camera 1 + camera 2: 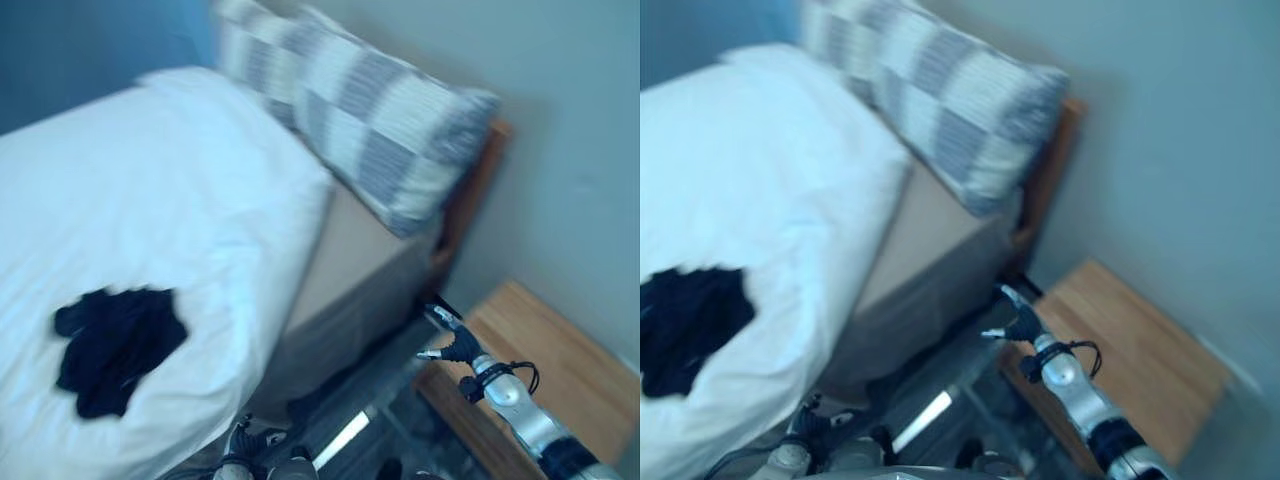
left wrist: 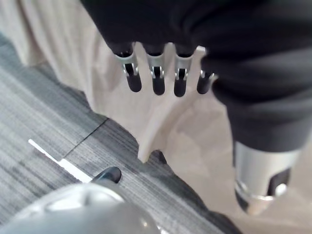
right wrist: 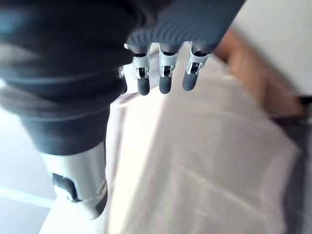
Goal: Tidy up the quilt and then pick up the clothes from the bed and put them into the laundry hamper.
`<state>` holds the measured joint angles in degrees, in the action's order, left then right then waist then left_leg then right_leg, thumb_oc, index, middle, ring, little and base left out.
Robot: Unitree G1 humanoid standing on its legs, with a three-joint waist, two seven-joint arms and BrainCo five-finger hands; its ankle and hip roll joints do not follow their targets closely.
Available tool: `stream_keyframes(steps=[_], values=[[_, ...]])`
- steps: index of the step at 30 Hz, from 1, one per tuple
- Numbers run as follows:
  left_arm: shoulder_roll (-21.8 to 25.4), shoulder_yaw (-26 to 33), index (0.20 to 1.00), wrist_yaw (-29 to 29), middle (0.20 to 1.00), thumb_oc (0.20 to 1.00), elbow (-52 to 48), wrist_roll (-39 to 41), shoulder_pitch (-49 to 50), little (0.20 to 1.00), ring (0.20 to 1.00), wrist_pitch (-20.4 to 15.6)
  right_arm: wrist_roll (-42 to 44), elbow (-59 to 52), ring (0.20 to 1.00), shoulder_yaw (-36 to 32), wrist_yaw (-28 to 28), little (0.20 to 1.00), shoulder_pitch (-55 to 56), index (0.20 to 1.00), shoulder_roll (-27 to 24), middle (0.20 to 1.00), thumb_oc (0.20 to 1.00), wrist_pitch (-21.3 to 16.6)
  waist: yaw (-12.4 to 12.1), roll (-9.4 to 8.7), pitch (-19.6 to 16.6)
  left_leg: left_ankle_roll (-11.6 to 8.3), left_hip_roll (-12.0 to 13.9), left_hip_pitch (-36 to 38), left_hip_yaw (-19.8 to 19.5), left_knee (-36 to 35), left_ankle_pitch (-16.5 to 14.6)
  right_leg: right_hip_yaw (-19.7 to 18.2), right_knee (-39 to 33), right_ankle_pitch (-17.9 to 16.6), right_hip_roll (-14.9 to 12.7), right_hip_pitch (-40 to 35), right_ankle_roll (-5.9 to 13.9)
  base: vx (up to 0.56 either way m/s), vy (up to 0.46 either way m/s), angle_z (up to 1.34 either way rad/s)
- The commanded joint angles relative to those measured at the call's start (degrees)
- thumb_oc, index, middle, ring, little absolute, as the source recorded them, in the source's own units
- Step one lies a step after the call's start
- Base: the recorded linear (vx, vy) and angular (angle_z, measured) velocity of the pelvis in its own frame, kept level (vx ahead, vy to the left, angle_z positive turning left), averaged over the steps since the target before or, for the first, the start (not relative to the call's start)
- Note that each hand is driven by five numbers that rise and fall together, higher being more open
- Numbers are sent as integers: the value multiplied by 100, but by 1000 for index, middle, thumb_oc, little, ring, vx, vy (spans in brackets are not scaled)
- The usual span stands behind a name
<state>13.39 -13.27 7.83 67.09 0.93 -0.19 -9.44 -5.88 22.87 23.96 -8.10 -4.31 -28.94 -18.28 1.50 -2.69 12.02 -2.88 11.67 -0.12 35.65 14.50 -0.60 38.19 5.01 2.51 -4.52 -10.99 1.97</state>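
Observation:
A white quilt (image 1: 150, 200) covers the bed, bunched and rounded along its near edge. A dark heap of clothes (image 1: 115, 345) lies on the quilt at the lower left. My right hand (image 1: 455, 345) hangs beside the bed's beige side (image 1: 350, 270), in the gap before the nightstand; its fingers (image 3: 163, 78) are straight and hold nothing. My left hand (image 2: 153, 78) hangs low by the bed's side over the grey floor, fingers straight and empty. Neither hand touches the clothes or the quilt.
A grey-and-white checked pillow (image 1: 370, 110) leans against the wooden headboard (image 1: 480, 190) at the wall. A wooden nightstand (image 1: 545, 370) stands right of the bed, close under my right arm. Grey plank floor (image 2: 44, 126) runs along the bed.

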Motion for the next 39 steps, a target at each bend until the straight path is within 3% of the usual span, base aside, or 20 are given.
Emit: stream_keyframes(steps=[1, 5, 8, 9, 11, 12, 13, 15, 20, 23, 27, 28, 31, 33, 35, 39], values=[[232, 0, 1000, 18, 1000, 1000, -18, 88, -255, 1000, 1000, 94, -485, 282, 1000, -638, -666, 1000, -537, 1000, -74, 1000, 1000, -422, 24, -220, 179, -23, -44, 548, -554, -366, -504, -820, -192, -345, -820, 553, 470, -188, 152, 155], [242, 198, 1000, -190, 1000, 1000, 75, -120, -65, 1000, 1000, 179, -453, 87, 1000, -656, -830, 1000, -1666, 1000, -650, 1000, 1000, -248, -291, -232, 10, 103, -208, 628, -587, -900, -378, -662, 130, -196, -876, 528, 483, -74, 259, 56], [352, 184, 1000, -236, 1000, 1000, 58, -53, -114, 1000, 1000, 357, -487, 109, 1000, -568, -882, 1000, -2174, 1000, -750, 1000, 1000, 149, -386, -221, 5, 178, -289, 631, -847, -975, -374, -838, 617, -198, -1029, 714, 480, 45, 82, 68], [489, 121, 1000, -283, 1000, 1000, 31, -70, -144, 1000, 1000, 485, -484, 241, 1000, -441, -1008, 1000, -2558, 1000, -822, 1000, 1000, 458, -402, -205, 46, 207, -316, 672, -1097, -1055, -385, -1246, 820, -208, -930, 934, 512, 105, -18, 106], [558, 109, 1000, -361, 1000, 1000, -1, -250, -181, 1000, 1000, 547, -506, 344, 1000, -319, -1175, 1000, -2806, 1000, -855, 1000, 1000, 752, -281, -229, 96, 234, -422, 697, -1435, -1221, -389, -1681, 682, -190, -645, 1132, 565, 116, -91, 114], [649, 21, 1000, -410, 1000, 1000, 22, -370, -248, 1000, 1000, 475, -667, 466, 1000, -260, -1249, 1000, -3016, 1000, -1011, 1000, 1000, 1049, -101, -295, 79, 294, -615, 691, -1874, -1469, -327, -2343, 158, -489, -277, 1417, 543, 103, -144, 159], [701, -15, 1000, -427, 1000, 1000, 45, -328, -295, 1000, 1000, 435, -744, 564, 1000, -207, -1194, 1000, -3093, 1000, -1107, 1000, 1000, 1084, -34, -296, 48, 306, -712, 700, -2093, -1595, -362, -2676, -127, -561, -134, 1420, 521, 63, -130, 215], [765, -25, 1000, -477, 1000, 1000, 50, -230, -328, 1000, 1000, 466, -892, 687, 1000, -78, -1092, 1000, -3218, 1000, -1133, 1000, 1000, 1153, -40, -290, -7, 289, -779, 660, -2173, -1640, -326, -2760, -280, -631, -119, 1410, 520, 92, -57, 211], [785, -291, 1000, -775, 1000, 1000, -98, -290, -486, 1000, 1000, 155, -1240, 2067, 1000, 846, -58, 1000, -4270, 1000, -847, 1000, 1000, 1143, -399, -103, 235, 103, -747, 387, -2152, -1588, -97, -2401, -312, -482, -179, 1320, 402, 39, -62, 81], [774, -513, 1000, -747, 1000, 1000, -168, -195, -738, 1000, 1000, 100, -1607, 2588, 1000, 1277, -199, 1000, -4615, 1000, -691, 1000, 1000, 1239, -522, -14, 503, 69, -715, 166, -2192, -1565, -57, -2301, -288, -476, -217, 1492, 407, -138, -118, -19], [776, -831, 1000, -703, 1000, 1000, -314, 96, -1170, 1000, 1000, -165, -2028, 3527, 1000, 1731, -732, 1000, -5508, 1000, -665, 1000, 1000, 2007, -713, 215, 1036, 9, -663, -396, -2221, -1533, 81, -2094, -186, -477, -283, 2009, 414, -238, -125, 9], [776, -939, 1000, -722, 1000, 1000, -372, 148, -1273, 1000, 1000, -257, -2122, 3897, 1000, 1853, -995, 1000, -5861, 1000, -777, 1000, 1000, 2414, -770, 342, 1218, 0, -689, -610, -2276, -1525, 149, -2060, -106, -453, -296, 2216, 398, -181, -66, 15], [753, -1178, 1000, -579, 1000, 1000, -444, 194, -1240, 1000, 1000, -326, -2168, 4399, 1000, 1949, -1145, 1000, -6466, 1000, -1060, 1000, 1000, 3145, -848, 572, 1490, -57, -758, -952, -2352, -1541, 277, -1981, 1, -359, -258, 2492, 323, -145, -55, -3], [768, -1262, 1000, -541, 1000, 1000, -502, 208, -1171, 1000, 1000, -322, -2119, 4536, 1000, 1932, -1143, 1000, -6588, 1000, -1214, 1000, 1000, 3284, -867, 662, 1582, -92, -788, -1047, -2401, -1580, 336, -1949, 26, -338, -252, 2576, 291, -71, -20, -5], [793, -1315, 1000, -525, 1000, 1000, -551, 194, -1092, 1000, 1000, -330, -1991, 4635, 200, 1879, -1091, 200, -6614, 200, -1351, 200, 200, 3268, -865, 740, 1641, -133, -796, -1124, -2426, -1634, 401, -1934, 50, -321, -255, 2665, 270, -36, 5, 7], [847, -1358, 1000, -566, 1000, 1000, -627, 168, -998, 1000, 1000, -327, -1658, 4679, 200, 1848, -894, 200, -6543, 200, -1560, 200, 200, 2923, -837, 817, 1670, -159, -768, -1162, -2405, -1676, 423, -1923, 146, -241, -319, 2768, 242, -29, 28, 2]])
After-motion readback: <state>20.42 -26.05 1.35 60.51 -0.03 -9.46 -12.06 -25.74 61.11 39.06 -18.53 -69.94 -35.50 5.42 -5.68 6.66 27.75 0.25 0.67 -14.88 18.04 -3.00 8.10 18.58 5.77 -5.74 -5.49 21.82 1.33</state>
